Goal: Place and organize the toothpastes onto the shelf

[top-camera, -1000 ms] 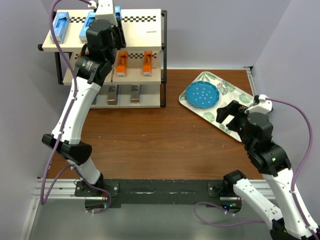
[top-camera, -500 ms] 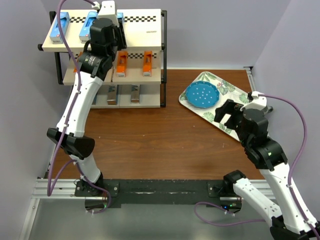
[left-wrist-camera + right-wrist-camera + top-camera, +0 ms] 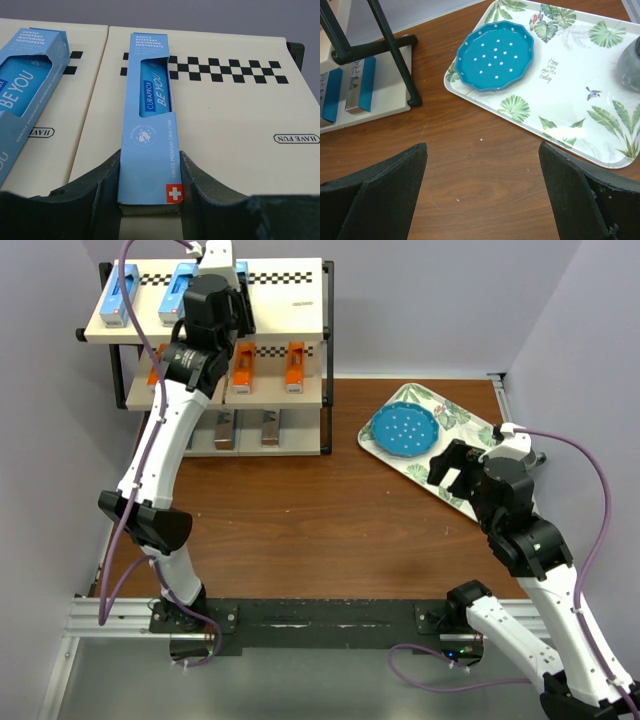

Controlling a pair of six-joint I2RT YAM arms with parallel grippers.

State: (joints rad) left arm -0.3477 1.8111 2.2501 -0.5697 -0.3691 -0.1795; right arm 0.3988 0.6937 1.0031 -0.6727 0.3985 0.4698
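The shelf [image 3: 290, 300] stands at the back left, with light blue toothpastes [image 3: 119, 295] on its top board, orange ones [image 3: 295, 365] on the middle tier and silver-grey ones [image 3: 271, 426] on the bottom. My left gripper [image 3: 236, 285] is over the top board. In the left wrist view it [image 3: 150, 197] is shut on the near end of a light blue toothpaste [image 3: 150, 120], which lies flat on the cream board [image 3: 240, 125] beside another blue carton [image 3: 25, 100]. My right gripper [image 3: 448, 468] is open and empty over the table [image 3: 482, 195].
A floral tray [image 3: 470, 430] lies at the right and holds a blue dotted plate [image 3: 404, 429]. In the right wrist view the tray [image 3: 560, 90], the plate [image 3: 495, 55], a grey object [image 3: 630, 57] and the shelf's black leg [image 3: 395, 55] show.
My left arm has shifted a little farther back over the top board with the blue carton. My right gripper has stayed almost in place, near the tray's edge.
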